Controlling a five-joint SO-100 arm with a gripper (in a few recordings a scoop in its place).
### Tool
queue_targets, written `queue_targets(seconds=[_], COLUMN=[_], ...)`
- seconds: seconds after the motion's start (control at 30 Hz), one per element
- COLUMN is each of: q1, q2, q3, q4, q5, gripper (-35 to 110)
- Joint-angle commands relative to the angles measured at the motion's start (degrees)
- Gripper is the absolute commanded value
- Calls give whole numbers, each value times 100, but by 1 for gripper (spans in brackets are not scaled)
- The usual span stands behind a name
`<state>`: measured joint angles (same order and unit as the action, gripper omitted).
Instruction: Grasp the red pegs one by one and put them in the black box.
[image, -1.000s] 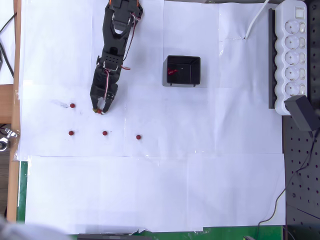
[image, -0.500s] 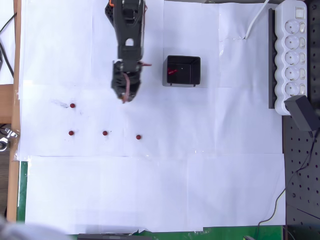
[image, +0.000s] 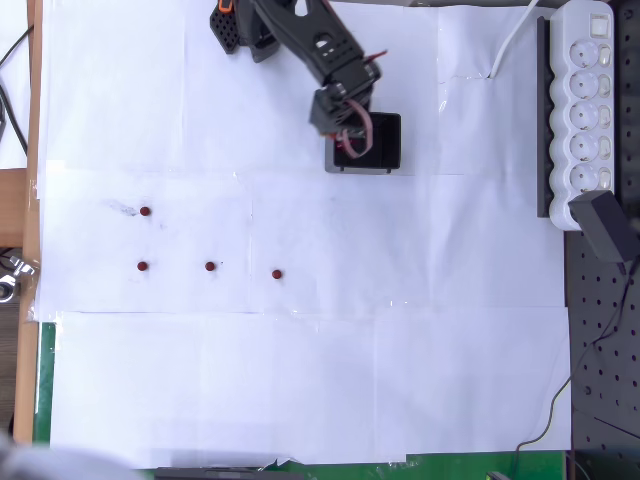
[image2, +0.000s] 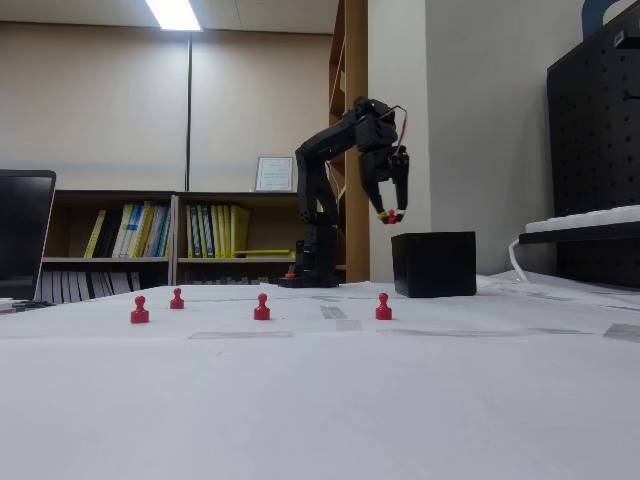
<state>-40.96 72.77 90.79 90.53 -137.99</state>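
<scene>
The table (image: 300, 380) is covered with white paper sheets, matte and flat, with taped seams. On it the black robot arm (image2: 318, 200) is seen, a jointed plastic body with loose wires, reaching from its base toward the black box (image: 385, 155). The box is square, open at the top, with thick walls and a glossy floor; in the fixed view (image2: 433, 264) it is shown as a plain dark cube standing on the paper.

The gripper (image2: 391, 214) is held above the box, at its left edge in the fixed view, with the fingers pointing down. In the overhead view the gripper (image: 352, 145) is found over the left part of the opening. The jaws are closed narrow on one red peg (image2: 392, 216), which is seen as a small red spot between the tips. The box lies therefore directly below the peg, and a little to the right of it, so the coming release seems to depend on the peg being inside the left wall and not over it.

Four more red pegs are left on the paper, well apart from the box: (image: 145, 211), (image: 142, 266), (image: 209, 266) and (image: 276, 273). They are small, smooth, pawn-shaped, with a round head, and stand upright.
</scene>
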Motion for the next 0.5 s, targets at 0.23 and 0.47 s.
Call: queue_targets(seconds=[0.23, 0.47], q1=[-193, -35], q2=[1055, 1099], q3=[501, 501], q4=[-800, -756], q5=[-264, -167], gripper=[2, 19])
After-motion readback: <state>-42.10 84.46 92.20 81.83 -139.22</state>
